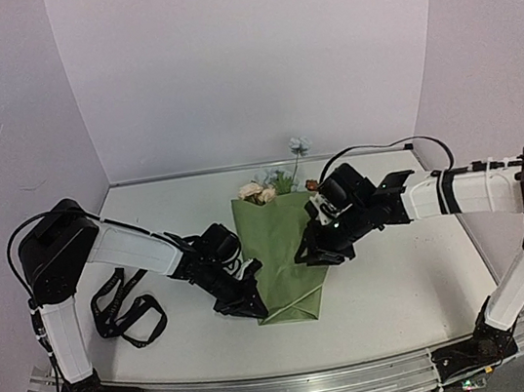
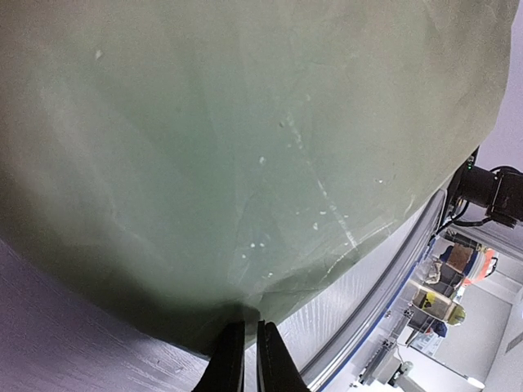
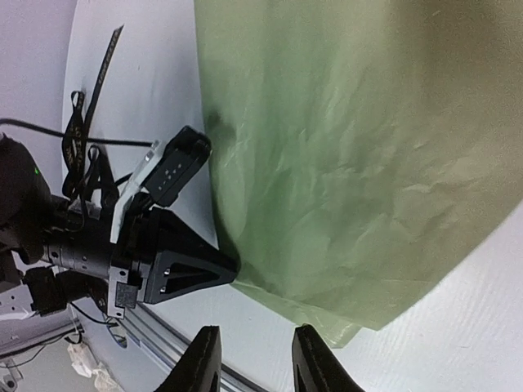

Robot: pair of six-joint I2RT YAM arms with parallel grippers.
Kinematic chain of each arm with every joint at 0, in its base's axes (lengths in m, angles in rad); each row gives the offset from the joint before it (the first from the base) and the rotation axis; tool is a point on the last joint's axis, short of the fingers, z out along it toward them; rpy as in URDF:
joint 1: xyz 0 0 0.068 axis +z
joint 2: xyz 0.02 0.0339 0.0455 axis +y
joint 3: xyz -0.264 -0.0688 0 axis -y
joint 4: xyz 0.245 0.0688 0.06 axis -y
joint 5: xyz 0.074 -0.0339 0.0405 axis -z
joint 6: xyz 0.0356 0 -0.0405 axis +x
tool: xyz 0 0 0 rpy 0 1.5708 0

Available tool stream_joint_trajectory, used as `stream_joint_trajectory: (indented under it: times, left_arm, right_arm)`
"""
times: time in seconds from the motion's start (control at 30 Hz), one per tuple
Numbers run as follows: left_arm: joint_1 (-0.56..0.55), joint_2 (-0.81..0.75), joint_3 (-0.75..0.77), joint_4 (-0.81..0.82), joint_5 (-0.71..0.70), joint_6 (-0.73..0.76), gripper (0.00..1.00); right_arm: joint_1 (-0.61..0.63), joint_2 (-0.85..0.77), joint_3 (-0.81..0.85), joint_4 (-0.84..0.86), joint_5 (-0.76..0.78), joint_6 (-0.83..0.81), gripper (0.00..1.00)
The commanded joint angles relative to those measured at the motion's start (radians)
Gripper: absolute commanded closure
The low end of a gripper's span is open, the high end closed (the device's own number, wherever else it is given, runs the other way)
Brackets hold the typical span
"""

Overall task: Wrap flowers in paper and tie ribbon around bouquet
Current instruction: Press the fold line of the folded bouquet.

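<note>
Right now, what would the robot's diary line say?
left gripper: shut on paper edge | right gripper: open, holding nothing | flowers: blooms poking out of paper's far end | ribbon: lying loose at left, untied

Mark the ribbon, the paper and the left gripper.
ribbon [image 1: 122, 315], top view, on its black loops
paper [image 1: 280, 252], top view, middle of the olive wrap
left gripper [image 2: 245, 325], left wrist view, between fingertips pinching the paper's edge

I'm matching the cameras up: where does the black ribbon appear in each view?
Top external: the ribbon lies looped on the table, lower left.
Left wrist: not in it.
Right wrist: upper left, beyond the left gripper.
Shared landmark: the green paper, in all three.
</note>
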Motion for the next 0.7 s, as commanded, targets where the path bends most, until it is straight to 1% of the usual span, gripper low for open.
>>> stream_joint_trajectory:
  times: [0.0,0.17,0.27,0.67]
  left_arm:
    - [-0.006,-0.010,-0.010,0.021,-0.012,-0.007,0.91]
    - [-0.006,-0.013,-0.011,0.022,-0.011,-0.005,0.91]
    - [-0.006,-0.014,-0.007,0.019,-0.012,-0.002,0.91]
    - [-0.005,-0.008,-0.001,0.026,0.003,-0.003,0.91]
  right_arm:
    - [0.027,0.112,0.009,0.192,-0.086,0.116,0.74]
    - [0.059,0.194,0.023,0.257,-0.097,0.158,0.78]
    - [0.071,0.226,0.003,0.283,-0.090,0.171,0.79]
    - [0.085,0.262,-0.093,0.320,-0.058,0.158,0.81]
